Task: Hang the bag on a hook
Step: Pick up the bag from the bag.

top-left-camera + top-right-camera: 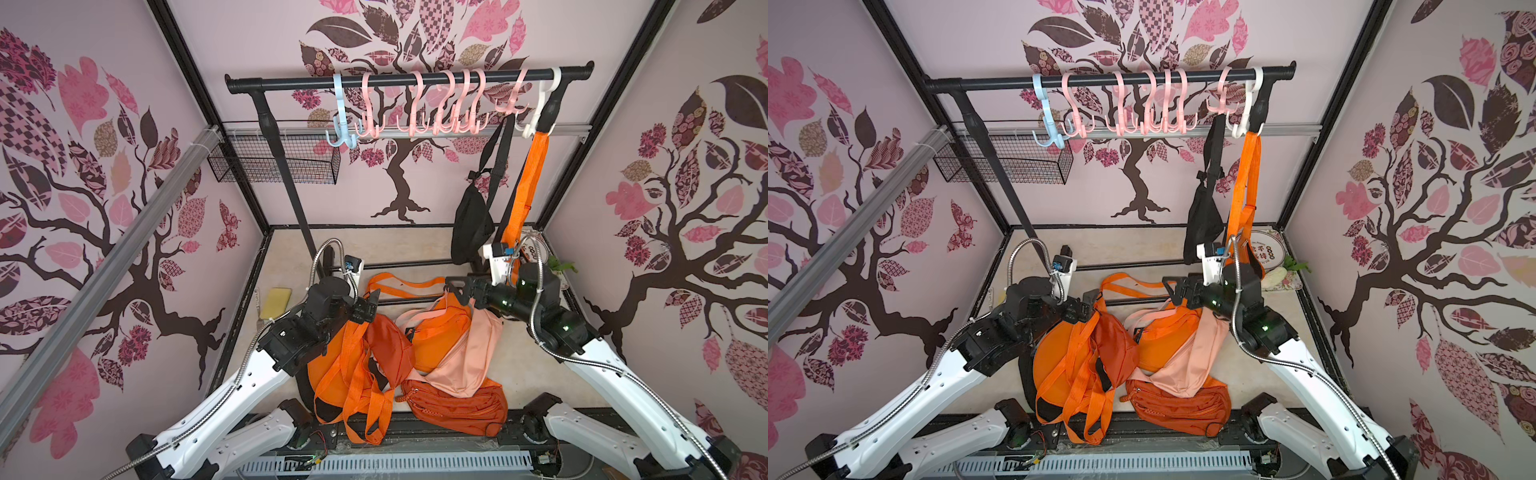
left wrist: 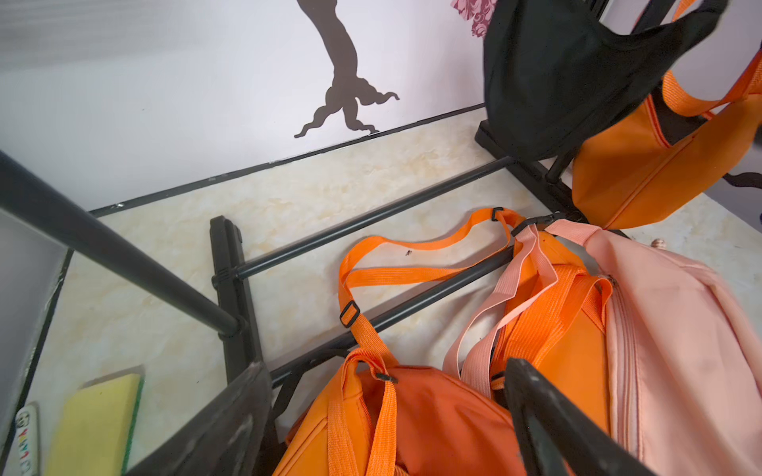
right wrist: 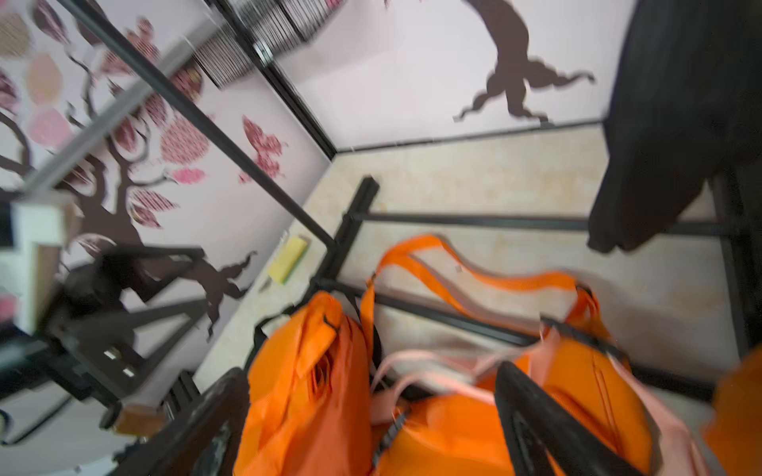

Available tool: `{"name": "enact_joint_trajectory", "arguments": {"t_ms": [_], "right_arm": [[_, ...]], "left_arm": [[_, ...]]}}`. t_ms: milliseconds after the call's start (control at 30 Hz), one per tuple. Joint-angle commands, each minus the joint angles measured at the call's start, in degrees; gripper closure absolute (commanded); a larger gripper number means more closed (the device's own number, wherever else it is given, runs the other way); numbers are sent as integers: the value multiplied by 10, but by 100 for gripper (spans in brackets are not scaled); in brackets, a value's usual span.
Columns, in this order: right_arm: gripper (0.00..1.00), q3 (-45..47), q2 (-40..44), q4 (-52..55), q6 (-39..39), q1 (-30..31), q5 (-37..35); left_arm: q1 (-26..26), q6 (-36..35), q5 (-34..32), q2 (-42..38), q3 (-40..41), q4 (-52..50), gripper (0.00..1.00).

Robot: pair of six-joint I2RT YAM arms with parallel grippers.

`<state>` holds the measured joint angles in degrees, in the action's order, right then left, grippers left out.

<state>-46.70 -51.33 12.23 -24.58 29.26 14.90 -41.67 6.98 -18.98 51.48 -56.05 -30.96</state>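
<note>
I am at the picking-up step. Two bags already hang from the rail: a black bag on a pink hook and a hung orange bag on the white hook. The others lie heaped on the table. My right pincer stands wide with nothing between its fingers, just above the orange bag that lies half under the peach bag. Its wrist view is blurred, yet the gap shows plainly. My left pincer is wide and empty too, over the tangled orange bag beside the rust bag. The orange strap loops out across the rack's base bars, touching them, and I judge it the part to take. I should come down over one run of webbing, clear of the bar beneath, close on it, then lift high enough to pull the bag from under the peach one and carry the loop to one of the free pink hooks. As for containers, the wire basket on the back wall shows nothing through its mesh. The peach bag's zip looks closed, and I cannot tell what any bag holds.
</note>
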Motion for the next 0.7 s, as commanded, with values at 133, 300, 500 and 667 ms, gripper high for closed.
{"name": "enact_joint_trajectory", "arguments": {"t_ms": [133, 300, 500, 667], "right_arm": [[13, 64, -56, -10, 22, 156, -59], [13, 66, -110, -53, 0, 178, -56], [15, 66, -78, -75, 45, 318, -86], [16, 46, -119, -82, 53, 418, -80]], "left_arm": [[0, -17, -54, -56, 64, 32, 9], [1, -20, -84, -82, 82, 48, 9], [0, -22, -126, -117, 94, 61, 9], [1, -16, -174, -129, 95, 64, 10]]}}
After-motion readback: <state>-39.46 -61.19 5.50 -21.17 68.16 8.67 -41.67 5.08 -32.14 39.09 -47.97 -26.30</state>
